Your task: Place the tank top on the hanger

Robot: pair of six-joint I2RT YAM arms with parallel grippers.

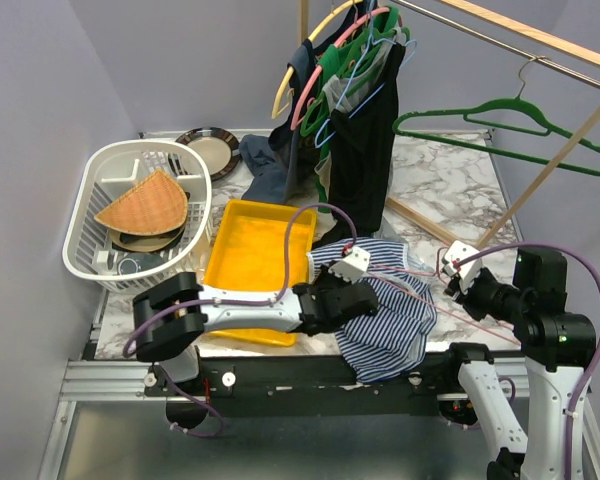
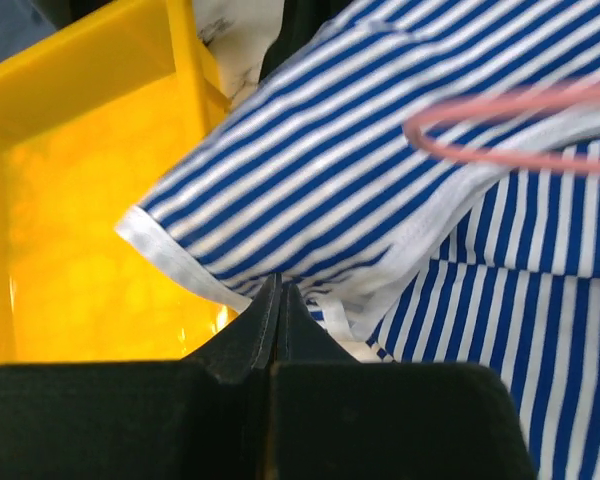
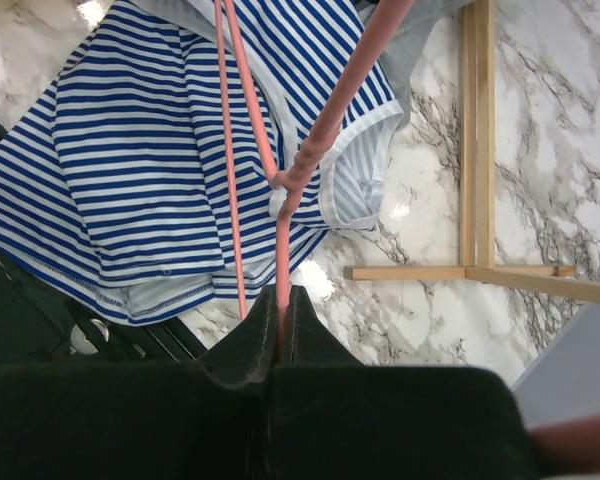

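The striped navy-and-white tank top (image 1: 385, 315) lies crumpled at the table's front edge, partly hanging over it. My left gripper (image 1: 342, 292) is at its left side, next to the yellow tray. In the left wrist view the jaws (image 2: 278, 287) are shut just above the top's white-edged hem (image 2: 360, 170). My right gripper (image 1: 458, 275) is to the right of the top. In the right wrist view it (image 3: 282, 297) is shut on the thin pale-pink hanger (image 3: 281, 250). The hanger's wires reach across the tank top (image 3: 130, 170) and show in the left wrist view (image 2: 540, 100).
A yellow tray (image 1: 250, 250) sits left of the top. A white dish rack (image 1: 140, 215) stands at the far left, a dark plate (image 1: 208, 150) behind it. A black garment (image 1: 365, 160) and several hangers hang at the back. A green hanger (image 1: 500, 125) and a wooden rack base (image 3: 475, 150) stand on the right.
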